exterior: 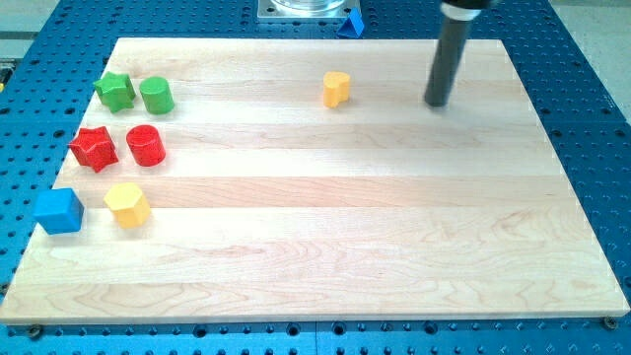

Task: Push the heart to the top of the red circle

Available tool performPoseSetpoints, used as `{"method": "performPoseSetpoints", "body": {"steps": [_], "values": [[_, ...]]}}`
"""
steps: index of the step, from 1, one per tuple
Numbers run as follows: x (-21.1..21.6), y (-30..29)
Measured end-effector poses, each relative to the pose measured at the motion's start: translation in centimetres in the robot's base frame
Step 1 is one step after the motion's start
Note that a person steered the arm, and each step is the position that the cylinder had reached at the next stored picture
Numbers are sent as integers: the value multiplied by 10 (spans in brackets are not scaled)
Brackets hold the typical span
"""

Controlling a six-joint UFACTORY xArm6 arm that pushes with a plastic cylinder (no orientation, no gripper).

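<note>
The yellow heart (336,88) lies near the view's top, a little right of the board's middle. The red circle (145,145) stands far off at the view's left. My tip (438,103) rests on the board to the right of the heart, about a hundred pixels away and slightly lower, not touching any block. The dark rod rises from it to the view's top edge.
Around the red circle: a green circle (156,95) just above it, a green star (115,91) up-left, a red star (94,148) at its left, a yellow hexagon (127,204) below, a blue cube (58,210) at lower left. The wooden board (325,247) lies on a blue perforated table.
</note>
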State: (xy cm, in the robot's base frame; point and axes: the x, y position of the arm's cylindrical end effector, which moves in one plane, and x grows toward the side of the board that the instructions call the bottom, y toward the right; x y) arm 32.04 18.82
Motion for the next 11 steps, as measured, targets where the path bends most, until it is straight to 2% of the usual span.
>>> {"method": "performPoseSetpoints", "body": {"steps": [1,2,4,5,6,7,8,9,11], "values": [[-29,15],[-37,-21],[2,-243],[7,-264],[39,-221],[76,-239],[89,-290],[97,-293],[84,-330]]}}
